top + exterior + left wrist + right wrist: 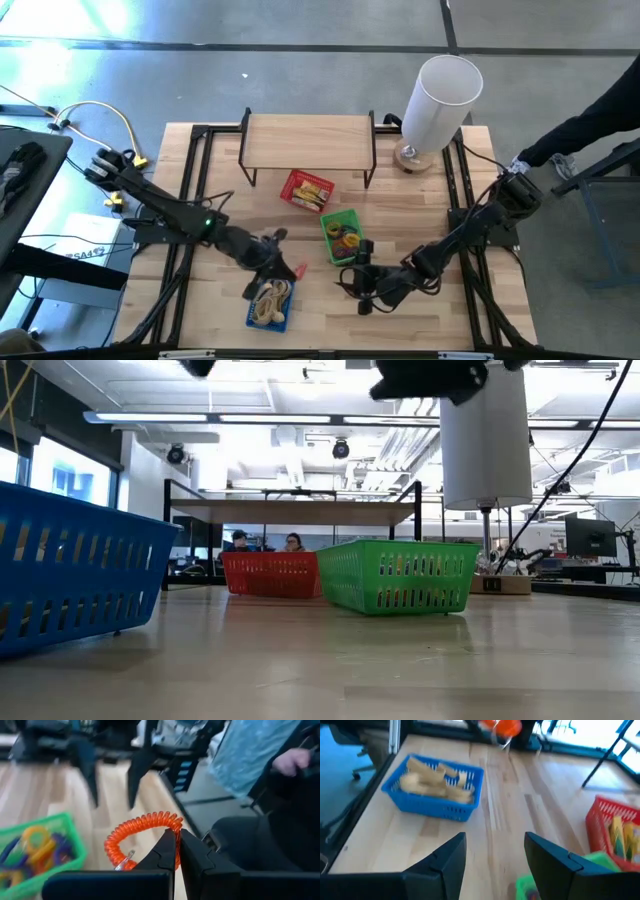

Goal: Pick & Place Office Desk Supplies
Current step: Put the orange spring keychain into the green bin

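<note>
A: Where was the left end effector (287, 266)?

B: Above the bench (400, 310), just over the blue basket (270, 305), its fingers (167, 852) pinched tight on an orange coil (142, 837). The coil hung clear of the wood.

A: And the right end effector (365, 290)?

B: Near the bench's front, just below the green basket (343, 238). Its fingers (445, 857) stood apart with nothing between them.

A: The other supplies?

B: Pale tan bands (432, 782) lay in the blue basket, coloured loops (35, 847) in the green one, and yellow blocks (310, 190) in the red basket (306, 189). All three baskets sat on the bench, the red one nearest the small shelf (308, 140).
</note>
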Tool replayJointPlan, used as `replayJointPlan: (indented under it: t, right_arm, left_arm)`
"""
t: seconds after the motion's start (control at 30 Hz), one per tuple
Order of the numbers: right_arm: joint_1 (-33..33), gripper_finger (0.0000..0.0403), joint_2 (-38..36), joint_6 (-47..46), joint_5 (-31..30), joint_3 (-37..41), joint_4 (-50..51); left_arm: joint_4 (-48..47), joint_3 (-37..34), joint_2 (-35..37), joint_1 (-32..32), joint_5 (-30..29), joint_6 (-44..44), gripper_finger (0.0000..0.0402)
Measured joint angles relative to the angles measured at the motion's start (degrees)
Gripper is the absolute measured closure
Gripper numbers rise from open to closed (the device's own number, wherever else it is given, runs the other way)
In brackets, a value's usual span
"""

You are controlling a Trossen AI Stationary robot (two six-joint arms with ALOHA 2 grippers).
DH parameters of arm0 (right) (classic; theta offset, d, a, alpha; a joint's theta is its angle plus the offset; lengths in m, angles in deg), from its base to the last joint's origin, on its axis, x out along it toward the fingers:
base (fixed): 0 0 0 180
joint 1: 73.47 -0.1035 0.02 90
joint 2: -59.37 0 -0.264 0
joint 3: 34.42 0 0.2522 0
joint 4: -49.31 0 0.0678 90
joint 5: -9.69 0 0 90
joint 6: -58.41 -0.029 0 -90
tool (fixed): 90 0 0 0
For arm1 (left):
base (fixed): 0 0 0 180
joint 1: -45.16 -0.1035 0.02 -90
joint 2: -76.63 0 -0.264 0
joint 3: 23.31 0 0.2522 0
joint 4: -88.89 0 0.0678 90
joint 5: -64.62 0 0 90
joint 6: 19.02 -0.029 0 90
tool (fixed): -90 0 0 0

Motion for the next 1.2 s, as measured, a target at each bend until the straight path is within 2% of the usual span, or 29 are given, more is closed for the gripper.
replayJointPlan:
  t: [0.2,0.37,0.53,0.8,1.0,1.1,1.2]
  right_arm:
    - [2.64,0.0213,0.00,8.01,1.33,0.00,-9.33]
    - [5.59,0.0213,0.00,12.08,10.11,0.00,-14.19]
    - [8.17,0.0213,0.00,12.96,14.67,0.00,-17.59]
    - [12.04,0.0213,0.00,14.44,25.46,0.00,-20.90]
    - [13.85,0.0215,0.00,14.79,27.93,0.00,-21.26]
    - [14.58,0.0234,0.00,15.47,29.26,0.00,-21.27]
    - [14.74,0.0278,0.00,15.49,29.28,0.00,-21.04]
  left_arm:
    - [6.15,0.04,-0.04,1.74,0.95,-2.61,0.0400]
    - [6.76,0.04,-0.08,1.74,2.67,-3.33,0.0400]
    - [7.01,0.04,-0.07,1.03,2.62,-3.63,0.0400]
    - [6.93,0.04,-0.07,-3.20,2.01,-3.74,0.0401]
    - [6.84,0.15,-0.71,-5.55,2.02,-3.70,0.0401]
    - [7.04,0.15,-1.25,-6.36,2.15,-3.26,0.0401]
    - [6.41,0.13,-1.63,-6.78,2.17,-3.16,0.0401]
